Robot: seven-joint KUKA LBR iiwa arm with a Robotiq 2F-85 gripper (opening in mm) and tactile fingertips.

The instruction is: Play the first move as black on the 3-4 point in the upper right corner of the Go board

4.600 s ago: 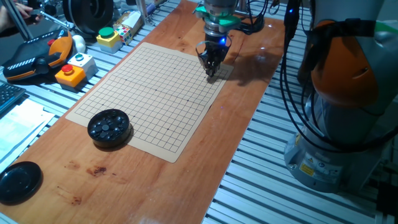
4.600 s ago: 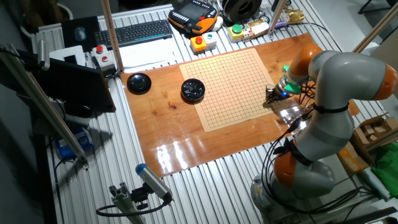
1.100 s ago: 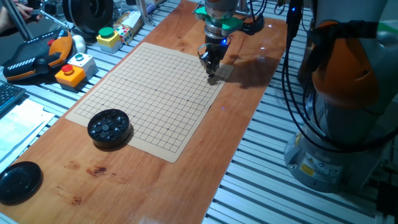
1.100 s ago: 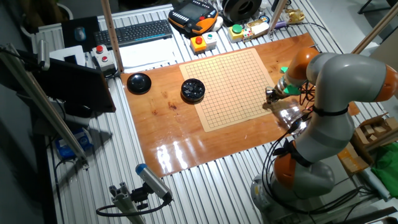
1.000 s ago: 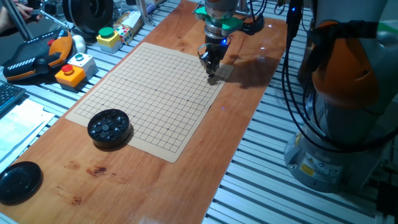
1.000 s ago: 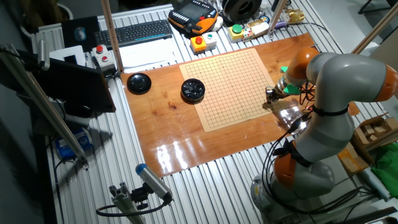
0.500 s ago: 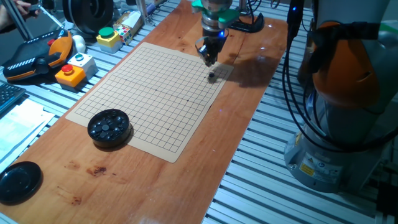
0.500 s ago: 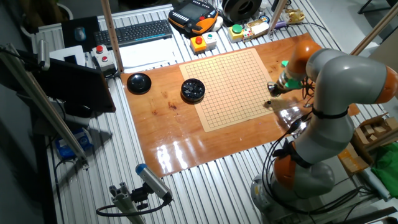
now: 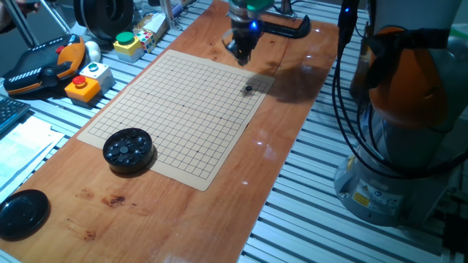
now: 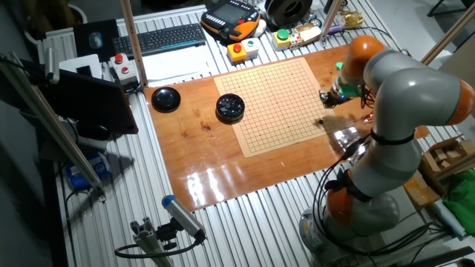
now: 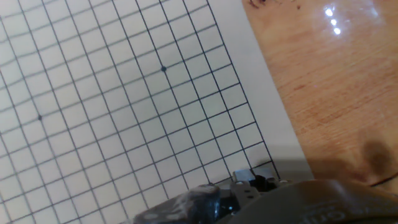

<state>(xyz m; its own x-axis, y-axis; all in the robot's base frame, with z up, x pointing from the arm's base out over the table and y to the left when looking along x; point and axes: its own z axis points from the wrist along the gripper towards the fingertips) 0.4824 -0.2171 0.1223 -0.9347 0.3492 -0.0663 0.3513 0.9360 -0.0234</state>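
The black stone [image 9: 248, 90] lies alone on the Go board [image 9: 168, 109], on a crossing a few lines in from the corner nearest the arm. At this size I cannot count lines, so I cannot tell whether that crossing is the 3-4 point. The other fixed view shows the black stone [image 10: 320, 122] near the edge of the Go board [image 10: 274, 104]. My gripper [image 9: 241, 55] hangs well above the board, beyond the stone, open and holding nothing. In the other fixed view my gripper [image 10: 326, 97] is clear of the stone. The hand view shows the Go board [image 11: 124, 112] grid and some of the wooden tabletop; the stone is hidden there.
A round black bowl [image 9: 129, 150] with several stones sits at the board's near left corner. Its flat black lid [image 9: 22, 212] lies on the wooden tabletop [image 9: 241, 190]. Button boxes [image 9: 86, 82] and a teach pendant [image 9: 44, 69] sit beyond the board's left edge.
The gripper let go of the black stone on the board, then rose and drew back toward the far edge. The stone stays where it was set.
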